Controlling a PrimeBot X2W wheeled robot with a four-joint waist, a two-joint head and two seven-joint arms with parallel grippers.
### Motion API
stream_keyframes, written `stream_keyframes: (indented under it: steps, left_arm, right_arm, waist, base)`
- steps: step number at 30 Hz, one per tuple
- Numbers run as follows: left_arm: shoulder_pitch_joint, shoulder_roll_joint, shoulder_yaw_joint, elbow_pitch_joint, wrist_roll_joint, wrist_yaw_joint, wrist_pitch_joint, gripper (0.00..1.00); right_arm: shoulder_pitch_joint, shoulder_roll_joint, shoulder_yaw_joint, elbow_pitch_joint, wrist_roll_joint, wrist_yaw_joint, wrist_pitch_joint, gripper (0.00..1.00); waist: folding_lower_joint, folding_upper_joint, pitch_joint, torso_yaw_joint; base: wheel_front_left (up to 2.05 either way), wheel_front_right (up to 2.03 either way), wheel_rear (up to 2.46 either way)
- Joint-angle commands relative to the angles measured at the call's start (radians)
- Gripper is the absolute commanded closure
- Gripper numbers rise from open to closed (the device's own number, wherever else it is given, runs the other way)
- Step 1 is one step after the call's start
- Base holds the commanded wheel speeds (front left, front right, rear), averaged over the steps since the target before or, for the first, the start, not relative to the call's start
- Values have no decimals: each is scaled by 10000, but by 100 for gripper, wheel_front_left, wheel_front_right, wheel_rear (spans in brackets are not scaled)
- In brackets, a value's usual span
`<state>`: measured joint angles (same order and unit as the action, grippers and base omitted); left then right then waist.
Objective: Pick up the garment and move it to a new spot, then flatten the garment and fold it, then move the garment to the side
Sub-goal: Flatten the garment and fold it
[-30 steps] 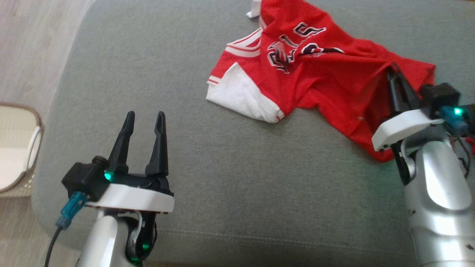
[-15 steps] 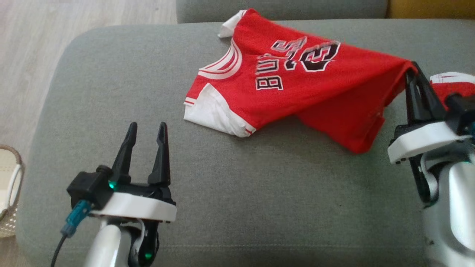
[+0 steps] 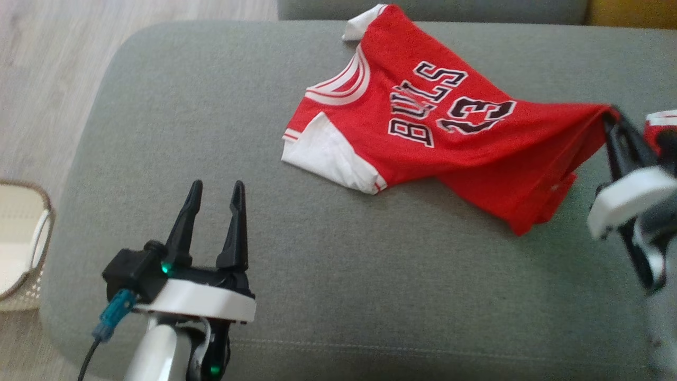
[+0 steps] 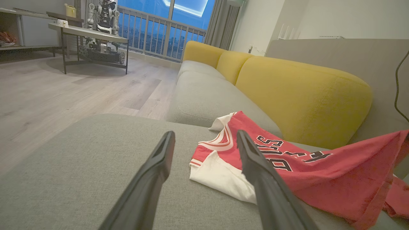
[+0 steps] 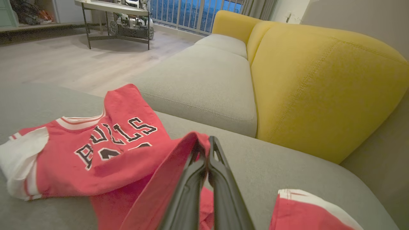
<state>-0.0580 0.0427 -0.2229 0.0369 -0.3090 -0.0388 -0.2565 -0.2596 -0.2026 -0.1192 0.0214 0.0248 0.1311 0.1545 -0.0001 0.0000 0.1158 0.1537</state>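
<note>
Two end effectors are at work here, and I read their roles as split. Nearest me, the left end effector (image 3: 217,184) hovers over the near-left part of the grey sofa seat (image 3: 174,95), fingers spread wide and holding nothing. I judge it is parked there to be free for a second corner once the cloth is laid out. A pale basket (image 3: 24,233) stands on the floor off the seat's left edge. Further out on the right, the right end effector (image 3: 609,116) is pressed together on a fold of the garment (image 3: 423,121) at its right-hand edge. That edge is raised clear of the seat, so the red fabric slopes down from the pinch to the left. The white sleeve and collar lie on the cushion towards the middle and far side, lettering up. Gripping one edge like this lets the shirt trail and stretch out as it is dragged. A red-and-white scrap (image 5: 306,207) lies just right of the pinch; I cannot tell whether it belongs to the same shirt. Farthest off is the yellow backrest (image 5: 319,80).
</note>
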Motion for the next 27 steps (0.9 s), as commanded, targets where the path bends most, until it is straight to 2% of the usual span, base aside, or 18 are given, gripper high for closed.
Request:
stream_keyframes:
  steps: [1, 6, 12, 13, 14, 15, 20, 27]
  left_arm:
    - [-517, 76, 223, -349, 103, -68, -53, 0]
    - [-818, 76, 127, -283, 74, -189, -53, 0]
    - [-1052, 76, 36, -242, 4, -249, -53, 0]
    - [-1066, 76, 39, -238, 0, -254, -53, 0]
    - [-1076, 76, 44, -238, -5, -258, -53, 0]
    - [-1097, 76, 60, -240, -12, -267, -53, 0]
    - [-1099, 76, 179, -206, 11, -225, -53, 0]
    - [-981, 76, 339, -250, 71, -152, -53, 0]
  right_arm:
    - [-947, -269, 129, 141, -67, -4, -183, 100]
    - [-2497, -785, -180, 2802, -960, -4, -569, 100]
    - [-4048, -883, -1175, 5956, -2303, -4, -1032, 100]
    - [-4230, -863, -1410, 6401, -2534, -4, -1061, 92]
    - [-4391, -866, -1665, 6790, -2789, -4, -1085, 75]
    - [-4660, -824, -2243, 7420, -3323, -4, -1045, 0]
    - [-5202, -318, -2846, 8316, -4136, -4, -1252, 0]
    - [-5496, 499, -3088, 8278, -3864, -4, -2754, 0]
  waist:
    - [1, 0, 239, 193]
    - [1, 0, 697, 614]
    - [1, 0, 1069, 973]
    - [1, 0, 1089, 993]
    - [1, 0, 1112, 1010]
    - [1, 0, 1147, 1016]
    - [1, 0, 1066, 798]
    - [1, 0, 594, 175]
  base:
    - [0, 0, 0]
    - [0, 0, 0]
    - [0, 0, 0]
    - [0, 0, 0]
    - [0, 0, 0]
    - [0, 0, 0]
    - [0, 0, 0]
    - [0, 0, 0]
